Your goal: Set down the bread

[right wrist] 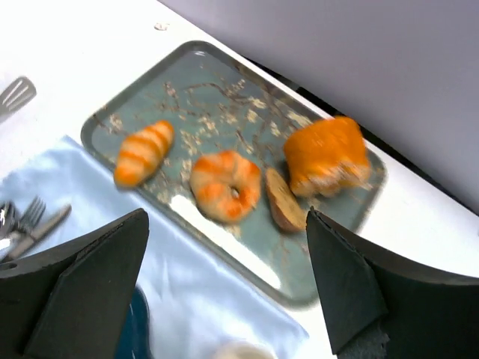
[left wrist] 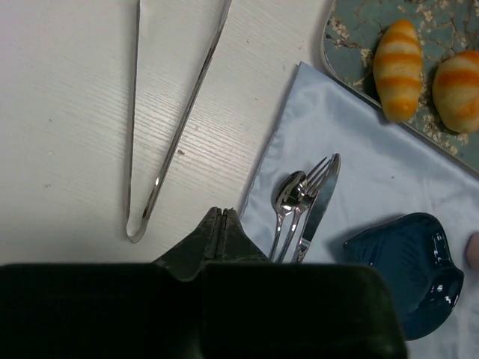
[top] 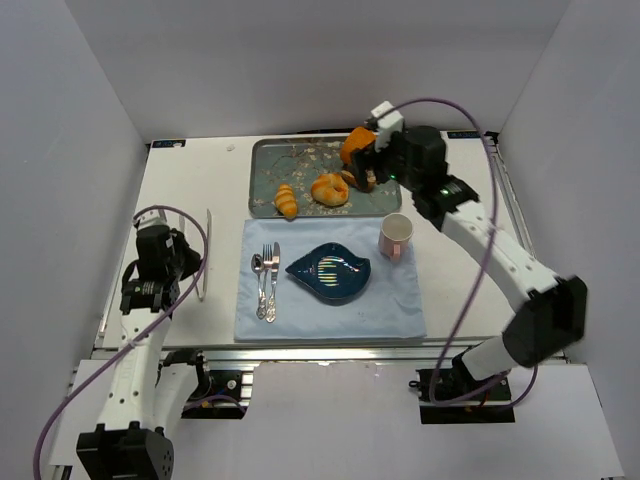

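Observation:
The bread, a slim dark-brown piece with a tan face, lies on the grey floral tray between a round golden bun and a big orange loaf. My right gripper is open and empty, hovering over the tray's near edge with the bread just ahead between the fingers. In the top view the right gripper is over the tray's right end and mostly hides the bread. My left gripper is shut and empty above the table left of the cloth.
A ridged roll lies left on the tray. A blue leaf-shaped plate, cutlery and a pink cup sit on the pale blue cloth. Metal tongs lie on the table left of the cloth.

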You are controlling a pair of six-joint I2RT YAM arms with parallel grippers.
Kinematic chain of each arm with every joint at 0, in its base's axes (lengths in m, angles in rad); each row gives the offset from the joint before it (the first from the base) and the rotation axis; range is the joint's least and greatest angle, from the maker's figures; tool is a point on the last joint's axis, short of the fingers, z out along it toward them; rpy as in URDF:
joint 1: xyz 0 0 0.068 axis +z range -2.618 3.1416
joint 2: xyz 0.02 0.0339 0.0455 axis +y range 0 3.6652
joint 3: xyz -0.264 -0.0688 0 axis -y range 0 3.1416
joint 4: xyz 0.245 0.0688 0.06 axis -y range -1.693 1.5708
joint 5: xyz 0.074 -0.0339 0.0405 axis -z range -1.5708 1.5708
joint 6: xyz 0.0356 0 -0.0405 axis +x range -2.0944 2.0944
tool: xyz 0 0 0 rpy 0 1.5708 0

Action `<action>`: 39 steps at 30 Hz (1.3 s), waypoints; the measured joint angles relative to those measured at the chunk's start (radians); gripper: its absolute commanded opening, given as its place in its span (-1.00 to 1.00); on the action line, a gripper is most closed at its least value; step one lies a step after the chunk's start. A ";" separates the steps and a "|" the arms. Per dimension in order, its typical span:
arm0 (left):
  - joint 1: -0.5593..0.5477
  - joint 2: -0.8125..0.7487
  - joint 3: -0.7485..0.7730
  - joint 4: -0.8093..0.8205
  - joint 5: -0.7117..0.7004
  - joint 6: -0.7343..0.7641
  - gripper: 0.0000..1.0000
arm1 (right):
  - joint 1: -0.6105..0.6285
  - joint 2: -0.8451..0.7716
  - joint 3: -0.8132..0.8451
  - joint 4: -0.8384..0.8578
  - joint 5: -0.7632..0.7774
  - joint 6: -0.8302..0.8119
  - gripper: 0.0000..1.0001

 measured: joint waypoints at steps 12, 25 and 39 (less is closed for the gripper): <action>0.002 0.357 0.114 -0.021 -0.042 0.095 0.80 | -0.326 -0.422 -0.448 -0.237 -0.545 -0.308 0.79; 0.003 0.752 0.230 -0.014 -0.098 0.271 0.67 | -0.415 -0.426 -0.451 -0.375 -0.789 -0.371 0.79; 0.050 0.837 0.145 0.190 -0.040 0.315 -0.29 | -0.558 -0.388 -0.443 -0.374 -0.857 -0.337 0.79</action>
